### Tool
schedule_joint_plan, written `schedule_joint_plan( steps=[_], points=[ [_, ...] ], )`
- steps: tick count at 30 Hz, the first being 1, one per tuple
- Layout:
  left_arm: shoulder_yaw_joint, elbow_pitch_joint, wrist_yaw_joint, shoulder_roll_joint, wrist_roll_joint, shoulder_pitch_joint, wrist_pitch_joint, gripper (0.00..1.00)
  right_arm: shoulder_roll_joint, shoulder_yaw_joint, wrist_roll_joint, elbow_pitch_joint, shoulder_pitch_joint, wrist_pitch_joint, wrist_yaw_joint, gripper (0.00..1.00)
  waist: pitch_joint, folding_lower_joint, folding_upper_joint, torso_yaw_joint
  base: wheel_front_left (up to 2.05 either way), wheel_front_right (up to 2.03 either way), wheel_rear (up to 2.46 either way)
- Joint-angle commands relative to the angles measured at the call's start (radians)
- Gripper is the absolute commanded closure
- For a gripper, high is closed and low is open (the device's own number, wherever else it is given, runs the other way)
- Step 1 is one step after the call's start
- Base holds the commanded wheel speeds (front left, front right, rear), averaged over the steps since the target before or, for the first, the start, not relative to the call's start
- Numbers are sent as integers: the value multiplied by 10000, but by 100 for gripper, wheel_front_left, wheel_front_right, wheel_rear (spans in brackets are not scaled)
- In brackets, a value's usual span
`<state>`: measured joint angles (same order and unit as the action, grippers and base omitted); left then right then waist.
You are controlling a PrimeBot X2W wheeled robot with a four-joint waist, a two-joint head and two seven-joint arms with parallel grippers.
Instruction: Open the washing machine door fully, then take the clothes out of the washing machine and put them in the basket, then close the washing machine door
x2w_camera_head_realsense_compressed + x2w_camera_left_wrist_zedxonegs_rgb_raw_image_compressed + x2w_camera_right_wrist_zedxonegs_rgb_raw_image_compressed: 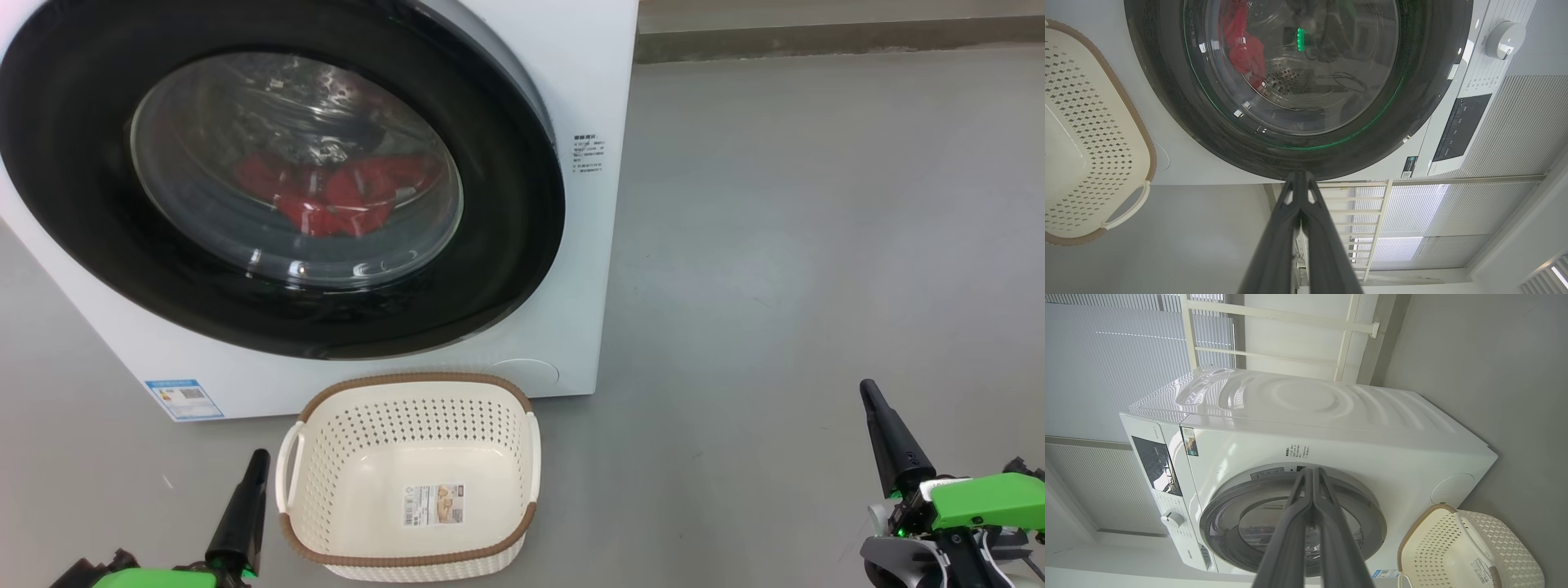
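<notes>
Opening not yet begun: door [294,175] shut over clothes [335,196], empty basket [408,380] just in front; our left gripper [260,459] and right gripper [869,392] pinched closed, empty, so next we must hook the door edge.

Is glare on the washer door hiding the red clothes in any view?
Head view: white glints streak the door, but the clothes read clearly. Left wrist view: a green reflection sits on the glass. Right wrist view: the glass looks washed out.

obstacle: washing machine door [506,245] shut, blocks way in | basket [408,425] before it | passage: floor [775,286] right
</notes>
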<state>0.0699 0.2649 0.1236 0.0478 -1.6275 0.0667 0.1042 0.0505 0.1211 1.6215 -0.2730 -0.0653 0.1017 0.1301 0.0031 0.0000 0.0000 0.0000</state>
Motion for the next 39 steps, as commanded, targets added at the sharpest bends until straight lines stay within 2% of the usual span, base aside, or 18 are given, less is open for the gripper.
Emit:
schedule_joint_plan(
  steps=[1,14,15,21,25,28,31,39],
  points=[
    [373,-201,71,77,134,407,37,100,47,-135,-78,285,-420,65,6,100,0,0,0,0,0,0,0],
    [386,-201,71,68,146,408,48,100,38,-122,-89,285,-421,75,6,100,0,0,0,0,0,0,0],
    [20,-1,0,-8,74,1,0,0,-17,8,-27,1,0,40,0,0,0,0,0,0,0,0,0],
    [-56,227,0,-64,132,-189,-79,0,-112,-101,-53,-286,162,-26,0,0,9,2,0,4,0,0,0],
    [-107,126,2,-23,285,-222,-200,0,-97,-202,-166,-237,177,-146,0,0,-14,23,0,17,0,0,0],
    [-144,84,3,25,445,-249,-260,0,-57,-279,-291,-225,191,-208,0,0,-11,13,0,21,0,0,0],
    [-153,31,5,58,770,-278,-347,0,-16,-376,-492,-220,198,-303,1,0,10,2,0,28,0,0,0],
    [-107,-133,10,39,2057,-339,-612,0,81,-640,-1363,-252,184,-572,1,0,33,1,0,47,0,0,0]
  ],
)
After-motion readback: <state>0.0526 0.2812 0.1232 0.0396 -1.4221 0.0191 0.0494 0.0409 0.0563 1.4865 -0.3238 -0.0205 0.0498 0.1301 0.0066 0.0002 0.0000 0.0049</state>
